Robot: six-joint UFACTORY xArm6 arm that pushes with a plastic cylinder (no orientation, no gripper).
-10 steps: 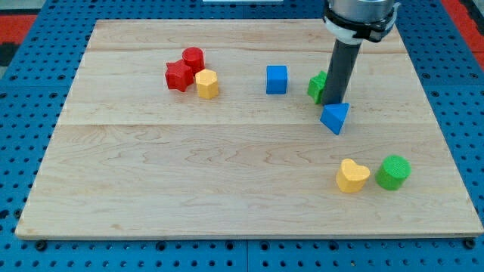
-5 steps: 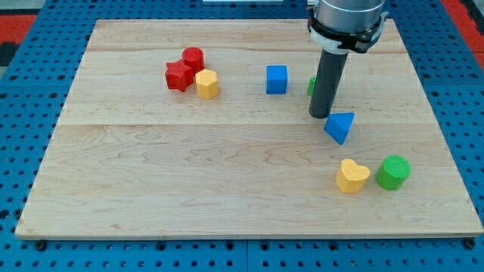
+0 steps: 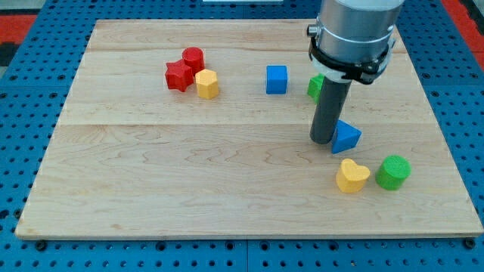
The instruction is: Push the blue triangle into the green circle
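Observation:
The blue triangle (image 3: 348,137) lies right of centre on the wooden board (image 3: 189,174). My tip (image 3: 324,140) touches its left side. The green circle (image 3: 393,172) stands at the lower right, below and to the right of the triangle with a small gap between them. A yellow heart (image 3: 352,176) lies just left of the green circle, directly below the triangle.
A green block (image 3: 315,86) sits partly hidden behind my rod. A blue cube (image 3: 277,79) lies at upper centre. A red star-like block (image 3: 178,75), a red cylinder (image 3: 193,57) and a yellow block (image 3: 206,84) cluster at upper left.
My tip has moved down the view and pushed the blue triangle down and slightly right, closer to the yellow heart and the green circle.

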